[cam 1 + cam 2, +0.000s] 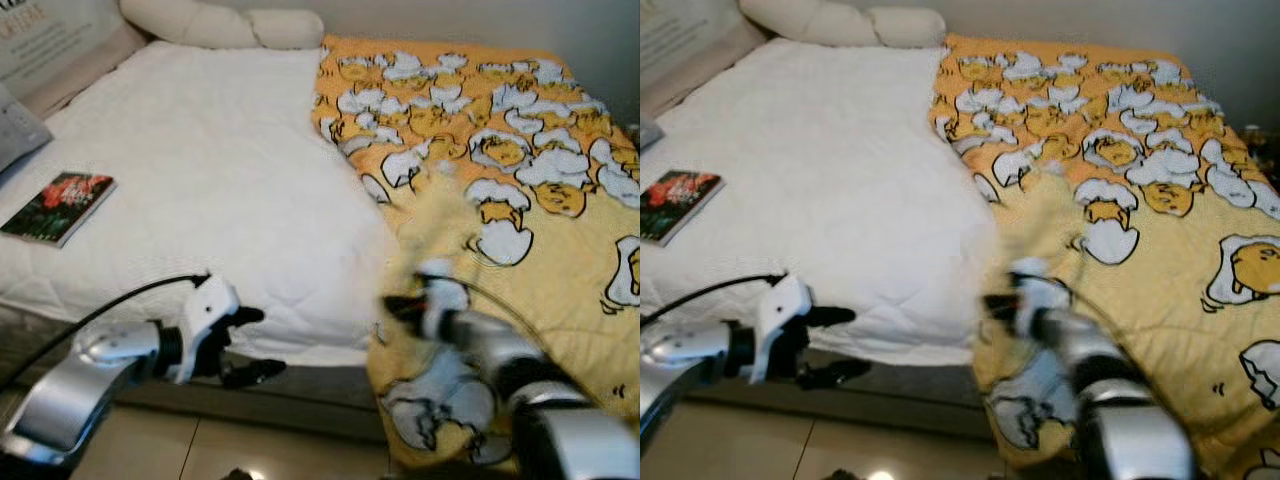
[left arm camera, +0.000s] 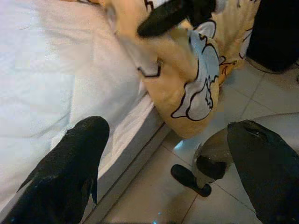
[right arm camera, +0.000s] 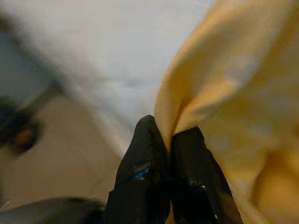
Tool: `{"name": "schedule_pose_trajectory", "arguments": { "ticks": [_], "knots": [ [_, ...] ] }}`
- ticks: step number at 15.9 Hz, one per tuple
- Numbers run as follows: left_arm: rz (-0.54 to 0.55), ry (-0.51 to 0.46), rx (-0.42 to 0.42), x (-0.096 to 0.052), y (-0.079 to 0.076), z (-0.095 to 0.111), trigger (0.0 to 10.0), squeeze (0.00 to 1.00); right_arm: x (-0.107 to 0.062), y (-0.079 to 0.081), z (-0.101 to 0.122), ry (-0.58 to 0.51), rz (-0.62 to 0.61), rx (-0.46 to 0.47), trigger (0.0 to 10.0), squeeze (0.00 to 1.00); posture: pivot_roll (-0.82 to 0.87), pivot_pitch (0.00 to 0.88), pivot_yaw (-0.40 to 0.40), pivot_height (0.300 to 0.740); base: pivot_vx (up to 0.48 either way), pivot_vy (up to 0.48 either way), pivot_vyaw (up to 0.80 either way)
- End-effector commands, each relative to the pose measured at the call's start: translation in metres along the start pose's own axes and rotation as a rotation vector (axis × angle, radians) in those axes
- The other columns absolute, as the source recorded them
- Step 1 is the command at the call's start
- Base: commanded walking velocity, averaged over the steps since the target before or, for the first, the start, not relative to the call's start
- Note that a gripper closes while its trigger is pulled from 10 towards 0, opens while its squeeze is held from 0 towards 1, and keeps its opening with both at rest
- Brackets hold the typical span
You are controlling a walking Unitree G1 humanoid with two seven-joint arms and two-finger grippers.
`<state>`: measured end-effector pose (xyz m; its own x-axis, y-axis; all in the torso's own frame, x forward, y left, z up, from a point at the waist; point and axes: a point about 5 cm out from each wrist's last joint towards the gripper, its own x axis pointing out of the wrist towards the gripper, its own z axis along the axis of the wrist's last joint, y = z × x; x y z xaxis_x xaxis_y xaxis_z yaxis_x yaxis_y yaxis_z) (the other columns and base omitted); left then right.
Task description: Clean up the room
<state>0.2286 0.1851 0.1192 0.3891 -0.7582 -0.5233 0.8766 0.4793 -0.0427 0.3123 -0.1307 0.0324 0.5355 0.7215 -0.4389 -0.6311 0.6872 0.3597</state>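
Pinching a soft fold of the yellow blanket [image 3: 219, 88], your right gripper [image 3: 170, 140] was clamped shut beside the quilted white mattress [image 1: 200, 180]; your left gripper [image 1: 250, 345] gaped empty.

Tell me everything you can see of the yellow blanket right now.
The yellow blanket is soft cloth printed with white-and-yellow cartoon egg figures outlined in black. It covers the bed's right half, rumpled, leaving the white mattress cover bare on the left, and its near edge hangs over the bedside toward the floor. The right gripper is shut on a fold of that edge. The left gripper hangs open beside the bed, apart from it.
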Motion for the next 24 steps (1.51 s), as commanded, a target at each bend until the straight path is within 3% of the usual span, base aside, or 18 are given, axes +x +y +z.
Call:
{"name": "schedule_pose_trajectory", "arguments": {
  "ticks": [1, 3, 5, 6, 7, 9, 11, 15, 16, 17, 18, 19, 24],
  "knots": [
    [0.008, -0.011, 0.01, -0.004, 0.0, 0.004, 10.0, 0.96, 0.012, 0.019, 0.007, 0.005, 0.134, -0.072, 0.0, 0.0, -0.04, 0.0, -0.011, 0.74, 0.0, 0.0, 0.0],
    [0.006, -0.007, 0.007, -0.004, -0.002, 0.002, 10.0, 0.96, 0.023, 0.048, 0.01, 0.003, 0.32, -0.139, 0.0, 0.0, -0.03, 0.0, -0.012, 0.74, 0.0, 0.0, 0.0],
    [0.005, -0.006, 0.005, -0.005, -0.003, 0.001, 10.0, 0.96, 0.024, 0.065, 0.015, -0.012, 0.436, -0.17, 0.0, 0.0, -0.03, 0.0, -0.012, 0.74, 0.0, 0.0, 0.0],
    [0.002, -0.007, 0.002, -0.005, -0.004, 0.001, 10.0, 0.96, 0.022, 0.074, 0.019, -0.023, 0.509, -0.175, 0.0, 0.0, -0.03, 0.0, -0.013, 0.74, 0.0, 0.0, 0.0],
    [-0.021, -0.005, -0.008, -0.004, -0.008, 0.001, 10.0, 0.96, 0.011, 0.088, 0.026, -0.025, 0.671, -0.163, 0.0, 0.0, -0.04, 0.0, -0.012, 0.74, 0.0, 0.0, 0.0],
    [-0.053, 0.006, -0.025, -0.003, -0.013, -0.002, 10.0, 0.96, -0.006, 0.097, 0.021, 0.038, 0.821, -0.146, 0.0, 0.0, -0.04, 0.0, -0.009, 0.74, 0.0, 0.0, 0.0],
    [-0.074, 0.016, -0.036, -0.004, -0.016, -0.004, 10.0, 0.96, -0.02, 0.102, 0.014, 0.098, 0.867, -0.136, 0.0, 0.0, -0.04, 0.0, -0.008, 0.74, 0.0, 0.0, 0.0],
    [-0.089, 0.023, -0.047, -0.006, -0.019, -0.004, 10.0, 0.96, -0.031, 0.103, 0.007, 0.145, 0.866, -0.136, 0.0, 0.0, -0.04, 0.0, -0.01, 0.74, 0.0, 0.0, 0.0],
    [-0.082, 0.03, -0.044, -0.008, -0.019, -0.005, 10.0, 0.96, -0.031, 0.1, 0.004, 0.15, 0.809, -0.167, 4.6, 0.0, -0.03, 0.0, -0.015, 0.74, 0.0, 0.0, 0.0],
    [-0.077, 0.033, -0.043, -0.009, -0.018, -0.005, 10.0, 0.96, -0.028, 0.099, 0.004, 0.149, 0.791, -0.168, 10.0, 0.0, -0.03, 0.0, -0.015, 0.74, 0.0, 0.0, 0.0],
    [-0.074, 0.034, -0.041, -0.009, -0.018, -0.005, 10.0, 0.96, -0.028, 0.099, 0.005, 0.15, 0.789, -0.163, 10.0, 0.0, -0.02, 0.0, -0.017, 0.74, 0.0, 0.0, 0.0],
    [-0.069, 0.036, -0.04, -0.01, -0.017, -0.006, 10.0, 0.96, -0.026, 0.098, 0.007, 0.144, 0.767, -0.145, 10.0, 1.0, -0.02, 0.0, -0.017, 0.74, 0.0, 0.0, 0.0],
    [-0.059, 0.042, -0.041, -0.013, -0.016, -0.006, 10.0, 0.96, -0.024, 0.103, 0.009, 0.142, 0.781, -0.103, 10.0, 1.0, -0.01, 0.0, -0.02, 0.74, 0.0, 0.0, 0.0]
  ]
}}
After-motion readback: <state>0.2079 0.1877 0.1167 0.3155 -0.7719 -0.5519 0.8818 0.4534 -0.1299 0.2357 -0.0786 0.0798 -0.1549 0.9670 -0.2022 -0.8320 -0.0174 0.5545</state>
